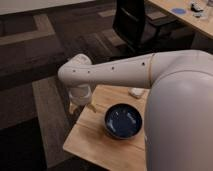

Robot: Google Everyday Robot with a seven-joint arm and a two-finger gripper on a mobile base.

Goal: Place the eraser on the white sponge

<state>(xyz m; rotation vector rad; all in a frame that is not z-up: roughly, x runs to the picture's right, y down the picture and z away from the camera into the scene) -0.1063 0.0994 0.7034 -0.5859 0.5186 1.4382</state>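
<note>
Arm [115, 70] reaches across table [95, 142], elbow bent.
Gripper [82, 106] points down at table's left edge near dark blue bowl [123, 121]; white sponge [136, 92] beyond; grip state: part open.

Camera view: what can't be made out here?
- Eraser: not seen; the wrist, above the tool at the table's left edge, may hide it.
- White sponge: upper edge hidden by the forearm.
- Table's right side: covered by the robot's body.
</note>
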